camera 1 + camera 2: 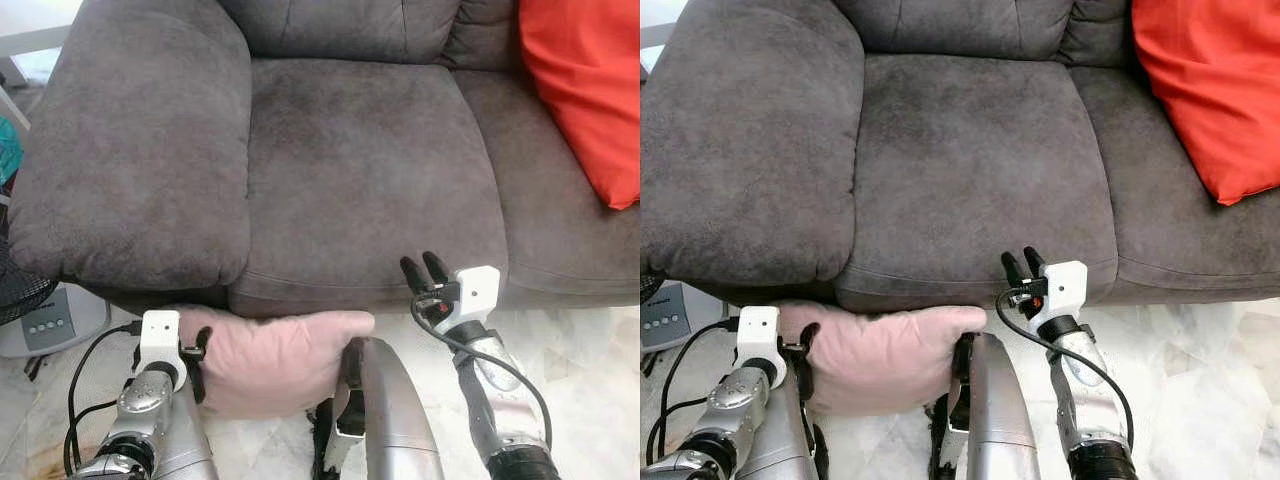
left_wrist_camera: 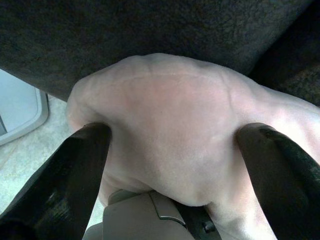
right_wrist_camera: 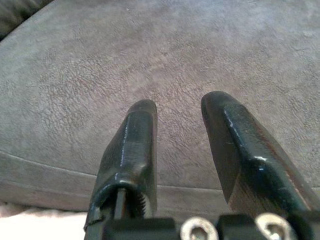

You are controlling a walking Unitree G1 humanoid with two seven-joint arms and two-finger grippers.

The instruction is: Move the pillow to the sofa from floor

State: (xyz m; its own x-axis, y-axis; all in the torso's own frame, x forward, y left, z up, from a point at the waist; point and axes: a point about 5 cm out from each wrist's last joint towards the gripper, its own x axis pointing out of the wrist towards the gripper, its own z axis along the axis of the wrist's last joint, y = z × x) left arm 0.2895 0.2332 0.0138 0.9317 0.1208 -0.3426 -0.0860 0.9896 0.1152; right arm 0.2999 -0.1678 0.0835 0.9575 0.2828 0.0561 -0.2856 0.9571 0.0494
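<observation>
Pink pillow (image 2: 170, 140) is squeezed between the two black fingers (image 2: 60, 185) of the left gripper (image 2: 172, 165), spread wide around a big bunch of it and pressing dents into the fabric on both sides. From the head camera that gripper (image 1: 197, 358) sits at the pillow's left end, and the pillow (image 1: 280, 360) is held low, right in front of the sofa's front edge, just under the seat cushion (image 1: 370, 170) and not on it yet. Its top edge looks like it's touching or nearly touching the sofa front, can't really tell which.

The right gripper (image 1: 424, 272) is up at the front lip of the same seat cushion, holding nothing. Its fingers (image 3: 132, 150) are a little apart with a narrow gap between them, pointing at the gray suede-like fabric of the sofa (image 1: 140, 150).

Further out: the sofa is dark gray with a fat armrest on the robot's left, and an orange-red cushion (image 1: 585, 90) leans on the next seat over to the right. A silver robot leg (image 1: 395, 420) sits between the two arms, partly under the pillow's right end. The floor (image 1: 590, 350) is pale marble-looking tile. On the far left, next to the armrest, there's a white fan base (image 1: 50, 322) with buttons on it, and a black cable (image 1: 85, 370) loops by the left arm.
</observation>
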